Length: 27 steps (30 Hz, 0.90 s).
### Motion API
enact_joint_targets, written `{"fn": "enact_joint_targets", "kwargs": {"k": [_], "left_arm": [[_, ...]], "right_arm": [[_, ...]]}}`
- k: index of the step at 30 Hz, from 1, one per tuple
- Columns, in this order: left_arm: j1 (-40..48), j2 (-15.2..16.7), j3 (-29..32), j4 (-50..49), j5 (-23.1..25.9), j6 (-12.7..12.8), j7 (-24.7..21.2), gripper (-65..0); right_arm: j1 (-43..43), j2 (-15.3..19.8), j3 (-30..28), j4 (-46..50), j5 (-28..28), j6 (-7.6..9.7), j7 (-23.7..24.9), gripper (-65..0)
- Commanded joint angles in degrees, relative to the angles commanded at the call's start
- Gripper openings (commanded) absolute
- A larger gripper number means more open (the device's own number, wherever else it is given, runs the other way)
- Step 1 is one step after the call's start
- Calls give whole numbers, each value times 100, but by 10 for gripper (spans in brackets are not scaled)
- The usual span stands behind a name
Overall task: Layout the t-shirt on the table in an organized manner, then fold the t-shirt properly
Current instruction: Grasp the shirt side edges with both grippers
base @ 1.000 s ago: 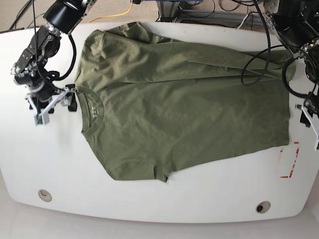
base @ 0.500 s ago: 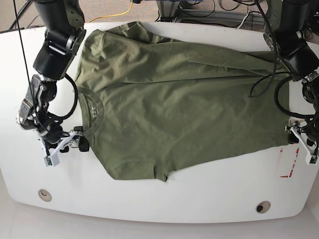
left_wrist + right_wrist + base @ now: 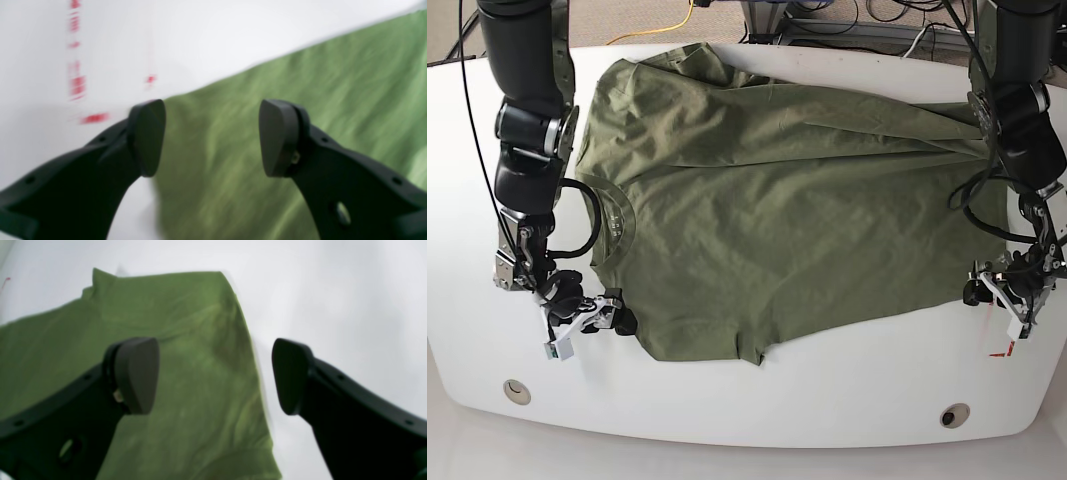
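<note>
Both arms moved nearer (toward shirt's near corners).

No text, label, brand or number can be read in any view. The inside of the t-shirt [image 3: 787,215] collar [image 3: 615,222] carries a small pale printed mark in the base view, but it is too small to make out. The table [image 3: 847,400] bears red tape marks [image 3: 1004,350] near the shirt's hem corner; in the left wrist view these marks [image 3: 77,87] show as blurred red dashes and carry no legible characters. The right wrist view shows only plain green cloth [image 3: 186,373] and white tabletop [image 3: 333,300], with no writing.
</note>
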Motion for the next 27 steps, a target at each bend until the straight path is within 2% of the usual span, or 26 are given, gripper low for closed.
{"fn": "enact_joint_targets", "kwargs": {"k": [2, 5, 8, 11, 17, 21, 27], "left_arm": [[-70, -18, 149, -308, 0, 193, -202, -235], [-88, -26, 246, -571, 0, 343, -413, -235], [-88, -132, 264, -774, 0, 378, -527, -235], [-79, -141, 255, -826, 0, 387, -527, -235], [53, -255, 255, -826, 0, 387, -519, -235], [62, -264, 255, -818, 0, 369, -484, -235], [62, -273, 229, -809, -44, 290, -484, -235]], "right_arm": [[114, 0, -176, -431, 0, 0, 387, -140], [158, 9, -334, -695, 0, 0, 677, -140], [114, 9, -519, -703, 0, 0, 853, -140], [97, 9, -580, -703, 0, 0, 888, -140], [-141, 0, -563, -703, 9, -145, 1037, -140], [-387, -26, -563, -677, 53, -145, 1037, -140], [-730, -9, -563, 105, 62, -136, 765, -140]]}}
